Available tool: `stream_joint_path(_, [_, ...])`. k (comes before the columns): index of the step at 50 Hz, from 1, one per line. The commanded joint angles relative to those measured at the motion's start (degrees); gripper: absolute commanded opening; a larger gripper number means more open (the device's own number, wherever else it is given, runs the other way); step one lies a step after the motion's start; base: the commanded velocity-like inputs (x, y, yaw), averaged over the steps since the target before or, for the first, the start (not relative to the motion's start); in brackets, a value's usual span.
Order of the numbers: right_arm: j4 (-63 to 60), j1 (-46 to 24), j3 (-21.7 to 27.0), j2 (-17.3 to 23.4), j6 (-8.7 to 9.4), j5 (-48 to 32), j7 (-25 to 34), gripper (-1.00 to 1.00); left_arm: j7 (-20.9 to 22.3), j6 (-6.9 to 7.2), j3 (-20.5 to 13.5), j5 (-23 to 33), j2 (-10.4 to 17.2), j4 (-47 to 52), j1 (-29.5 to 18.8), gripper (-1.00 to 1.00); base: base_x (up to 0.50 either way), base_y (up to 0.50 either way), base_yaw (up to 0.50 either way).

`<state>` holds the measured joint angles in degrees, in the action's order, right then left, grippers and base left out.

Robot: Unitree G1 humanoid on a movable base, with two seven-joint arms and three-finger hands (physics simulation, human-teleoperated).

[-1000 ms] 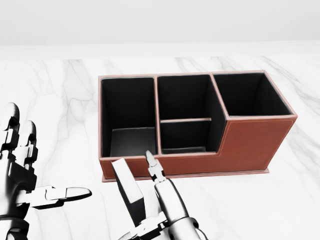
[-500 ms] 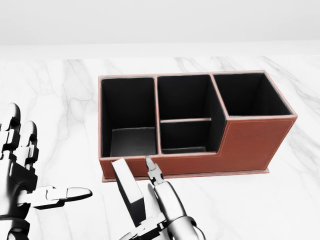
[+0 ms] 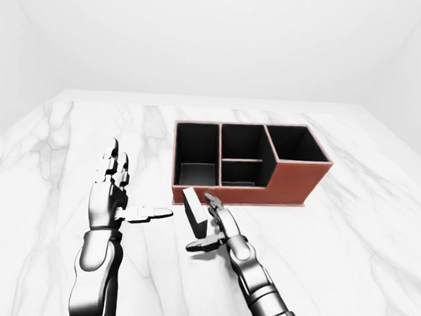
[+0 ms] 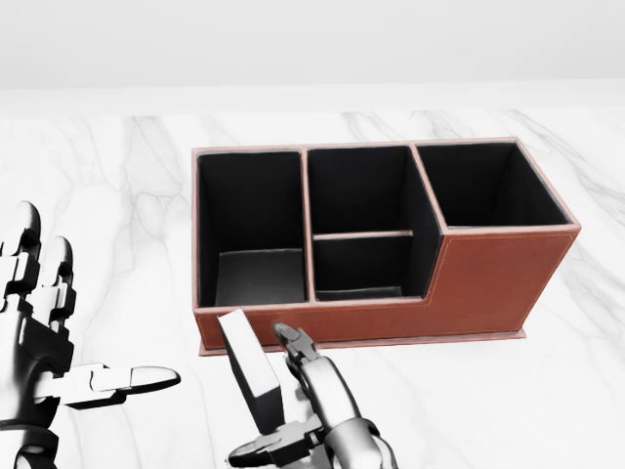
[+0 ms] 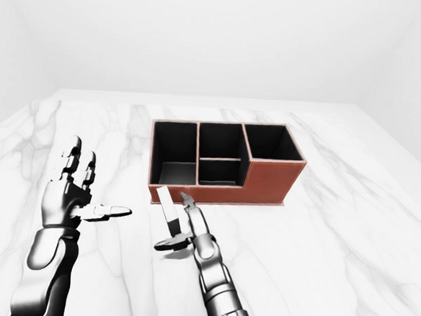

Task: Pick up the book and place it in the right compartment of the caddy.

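A thin book (image 4: 249,366) with a dark cover and white edge stands upright on the marble table, just below the lower left corner of the brown leather caddy (image 4: 488,283). My right hand (image 4: 264,396) is open about the book: fingers (image 4: 298,347) rest by its right face and the thumb reaches across under its lower left. The caddy's right compartment (image 4: 488,186) is tall, dark and empty. Well apart from the book, my left hand (image 4: 93,322) hovers open at the left of the head view, fingers up and thumb pointing right.
The caddy also has a long left compartment (image 4: 252,234) and a divided middle one (image 4: 361,225), both empty. White marble tabletop (image 3: 364,234) spreads around everything, with its far edge at the top of the left-eye view.
My right hand's fingers have curled down and leftward against the book, and its thumb has swung further into view below the book. The book, caddy and left hand have not moved.
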<state>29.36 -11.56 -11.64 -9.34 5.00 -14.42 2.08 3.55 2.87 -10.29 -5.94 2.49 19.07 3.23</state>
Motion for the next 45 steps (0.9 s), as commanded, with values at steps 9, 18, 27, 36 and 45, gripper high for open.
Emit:
stream_joint_path(9, [0.6,-0.3,0.4,-0.2,0.00,0.0,0.5,-1.00,0.1,-0.24,0.1,0.0,0.0,-0.3,0.0,1.00,0.00,0.00,0.00])
stream_joint_path(18, [2.3,-1.0,0.6,-0.2,0.00,0.4,0.4,-1.00,0.1,-0.01,0.1,0.0,0.0,-0.1,0.0,1.00,0.00,0.00,0.00])
stream_joint_path(27, [1.6,-0.8,0.7,-0.2,0.00,0.4,0.6,-1.00,0.1,-0.58,0.3,0.1,-0.1,-0.6,-0.1,1.00,0.00,0.00,0.00])
stream_joint_path(36, [-8.6,2.3,-0.3,0.2,0.00,1.9,2.0,-1.00,0.0,-0.79,0.2,0.1,0.0,-0.8,-0.1,1.00,0.00,0.00,0.00])
stream_joint_path(45, [-19.0,4.2,-1.4,1.4,0.00,3.8,2.7,-1.00,-0.1,0.23,0.0,0.0,0.0,0.4,0.1,1.00,0.00,0.00,0.00])
